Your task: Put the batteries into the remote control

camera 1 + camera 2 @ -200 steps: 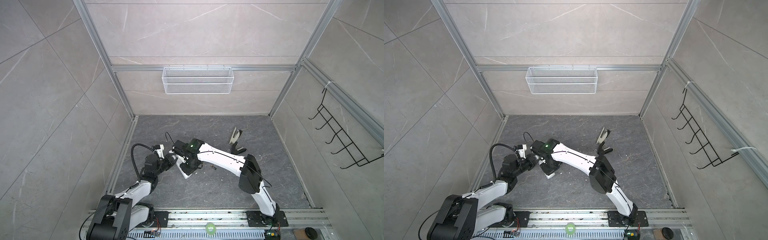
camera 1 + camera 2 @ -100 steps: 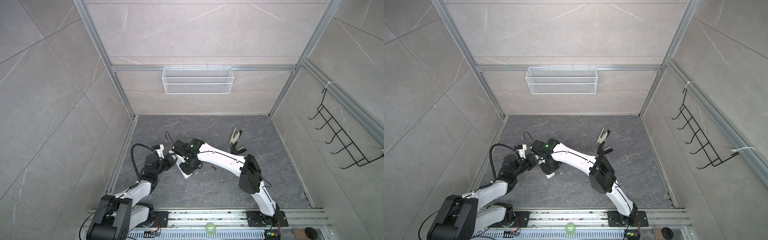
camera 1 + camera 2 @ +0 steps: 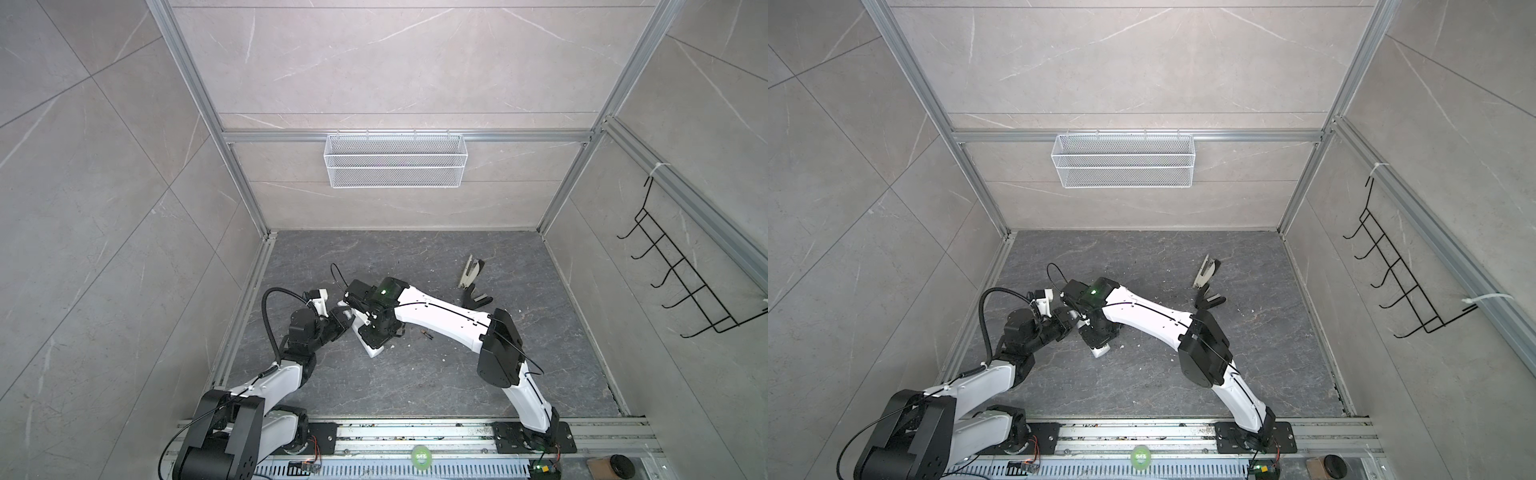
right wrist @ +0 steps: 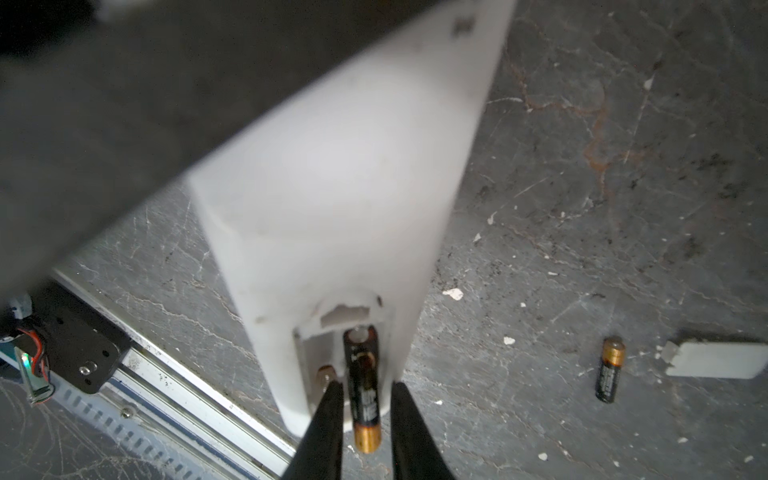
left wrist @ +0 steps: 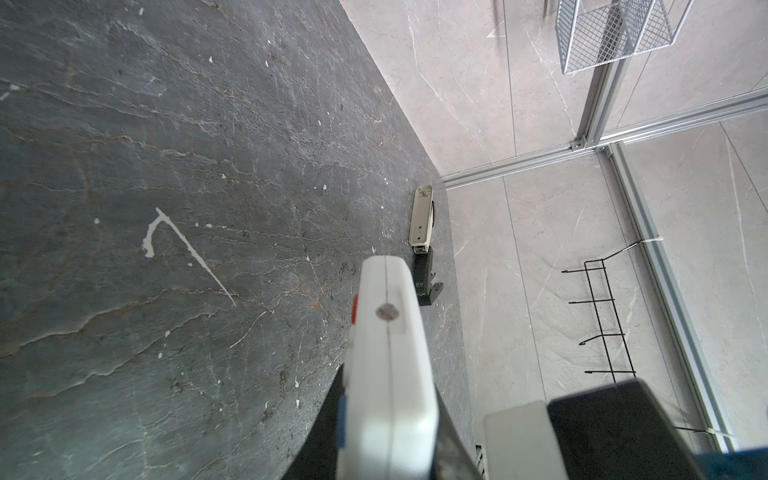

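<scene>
Right gripper [image 4: 368, 386] stands slightly parted astride a black, copper-capped battery [image 4: 360, 357] — long axis in line with the fingers, far end in the open bay [image 4: 318, 347] of the slim white plastic remote control [image 4: 332, 187], clamped by the left gripper [image 3: 345, 323].

The dark grey veined tabletop [image 3: 415, 257] bears a loose battery [image 4: 609, 369], a white cover piece [image 4: 719, 360], a stapler-like tool [image 5: 420, 220] and white specks [image 4: 454, 294].

One battery [image 4: 360, 361] sits in the remote's [image 4: 332, 187] bay, between the right claw's [image 4: 366, 386] jaws; the left claw [image 3: 344, 323] holds the remote's other end. The second battery [image 4: 609, 370] lies on the counter [image 4: 602, 124] beside a cover [image 4: 715, 360], clear of both claws.
</scene>
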Tool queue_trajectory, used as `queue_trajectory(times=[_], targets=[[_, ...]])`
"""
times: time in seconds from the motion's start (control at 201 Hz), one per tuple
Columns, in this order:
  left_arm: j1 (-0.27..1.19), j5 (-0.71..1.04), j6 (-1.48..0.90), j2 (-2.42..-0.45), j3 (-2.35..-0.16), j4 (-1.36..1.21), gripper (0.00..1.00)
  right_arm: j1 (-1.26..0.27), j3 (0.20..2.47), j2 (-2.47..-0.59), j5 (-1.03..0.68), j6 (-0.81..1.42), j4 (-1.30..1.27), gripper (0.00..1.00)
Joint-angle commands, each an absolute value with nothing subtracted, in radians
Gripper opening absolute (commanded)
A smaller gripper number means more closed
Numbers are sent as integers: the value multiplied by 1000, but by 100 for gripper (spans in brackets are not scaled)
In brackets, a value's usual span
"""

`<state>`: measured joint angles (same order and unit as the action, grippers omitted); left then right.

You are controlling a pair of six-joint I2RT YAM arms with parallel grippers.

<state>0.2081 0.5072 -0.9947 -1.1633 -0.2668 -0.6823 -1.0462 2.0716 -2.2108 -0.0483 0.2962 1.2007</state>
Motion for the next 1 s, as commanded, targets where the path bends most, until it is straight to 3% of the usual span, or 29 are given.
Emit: queue_trajectory(times=[0.0, 0.11, 0.518, 0.802, 0.991], targets=[[210, 531, -983, -1140, -269, -745, 0, -1050, 2056, -2215, -46, 311, 1190, 23], [210, 534, -982, -1140, -270, -744, 0, -1050, 2059, -2212, -45, 314, 1189, 25], [210, 571, -976, -1144, -279, -724, 0, -1055, 2090, -2164, -39, 322, 1206, 48], [209, 621, -951, -1136, -317, -637, 0, -1086, 2116, -2021, -44, 284, 1248, 52], [213, 707, -938, -1139, -375, -536, 0, -1122, 1892, -1803, -62, 159, 1095, 52]])
